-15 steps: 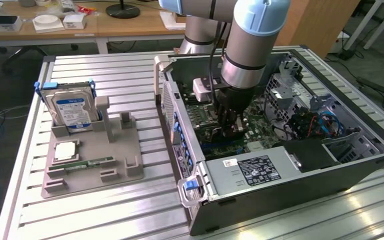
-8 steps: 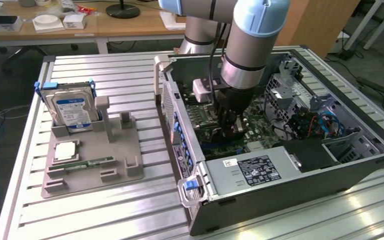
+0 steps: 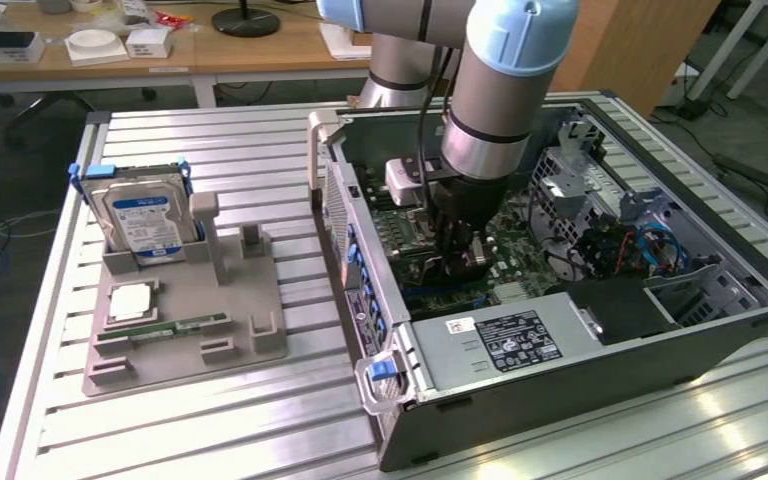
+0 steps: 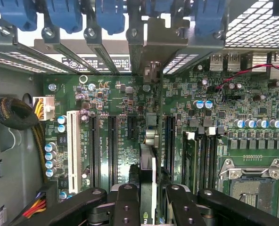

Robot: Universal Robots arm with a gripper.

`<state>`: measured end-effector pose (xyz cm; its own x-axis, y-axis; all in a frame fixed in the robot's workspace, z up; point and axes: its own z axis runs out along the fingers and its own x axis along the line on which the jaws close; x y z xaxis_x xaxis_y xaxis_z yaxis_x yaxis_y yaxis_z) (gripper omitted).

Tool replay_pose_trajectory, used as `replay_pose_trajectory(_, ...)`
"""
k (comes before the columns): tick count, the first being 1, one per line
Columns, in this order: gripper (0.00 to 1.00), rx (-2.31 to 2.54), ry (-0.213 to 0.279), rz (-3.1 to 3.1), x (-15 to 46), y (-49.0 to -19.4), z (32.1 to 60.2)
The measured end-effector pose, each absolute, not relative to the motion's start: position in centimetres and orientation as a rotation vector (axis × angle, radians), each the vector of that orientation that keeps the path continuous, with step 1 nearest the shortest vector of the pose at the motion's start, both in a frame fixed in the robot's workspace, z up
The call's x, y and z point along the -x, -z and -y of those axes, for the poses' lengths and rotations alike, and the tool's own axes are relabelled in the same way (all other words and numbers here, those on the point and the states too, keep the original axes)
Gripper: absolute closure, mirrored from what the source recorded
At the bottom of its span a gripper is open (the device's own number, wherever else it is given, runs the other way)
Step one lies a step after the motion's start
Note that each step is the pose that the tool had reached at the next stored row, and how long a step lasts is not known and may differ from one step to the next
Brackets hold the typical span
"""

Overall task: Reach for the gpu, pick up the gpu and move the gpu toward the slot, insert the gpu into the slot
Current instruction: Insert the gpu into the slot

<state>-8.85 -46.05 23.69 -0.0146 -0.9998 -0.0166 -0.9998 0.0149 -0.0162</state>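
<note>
The gripper [image 3: 462, 262] is seen reaching down inside the open computer case [image 3: 704, 330] on the worktop [image 3: 224, 420]. Up close, in the wrist view, its fingers [image 4: 126, 203] are closed partway on the thin gpu [image 4: 147, 183], which is held edge-on over the green board [image 4: 120, 99], beside the long slots [image 4: 112, 150].

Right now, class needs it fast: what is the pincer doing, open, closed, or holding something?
Pincer: closed on the gpu, held edge-on over the motherboard inside the computer case.
</note>
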Motion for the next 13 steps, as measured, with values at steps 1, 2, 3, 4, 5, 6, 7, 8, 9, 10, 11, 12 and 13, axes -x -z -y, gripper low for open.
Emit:
replay_pose_trajectory(1, 0.74, 2.189, 0.0, -2.221, 8.85, -23.69, 46.05)
replay_pose_trajectory(2, 0.74, 2.189, 0.0, -2.221, 8.87, -23.69, 46.05)
replay_pose_trajectory(3, 0.74, 2.188, 0.0, -2.221, 8.91, -23.68, 46.05)
replay_pose_trajectory(4, 0.74, 2.189, 0.0, -2.221, 8.98, -23.67, 46.05)
replay_pose_trajectory(5, 0.74, 2.189, 0.0, -2.221, 9.03, -23.67, 46.05)
replay_pose_trajectory(6, 0.74, 2.189, 0.0, -2.221, 9.04, -23.67, 46.05)
replay_pose_trajectory(7, 0.74, 2.189, 0.0, -2.221, 9.06, -23.67, 46.05)
replay_pose_trajectory(8, 0.74, 2.189, 0.0, -2.221, 9.07, -23.67, 46.06)
replay_pose_trajectory(9, 0.74, 2.189, 0.0, -2.221, 9.08, -23.66, 46.06)
replay_pose_trajectory(10, 0.74, 2.189, 0.0, -2.221, 9.08, -23.66, 46.06)
replay_pose_trajectory(11, 0.74, 2.189, 0.0, -2.221, 9.08, -23.66, 46.06)
replay_pose_trajectory(12, 0.74, 2.189, 0.0, -2.221, 9.08, -23.66, 46.06)
replay_pose_trajectory(13, 0.74, 2.189, 0.0, -2.221, 9.08, -23.66, 46.05)
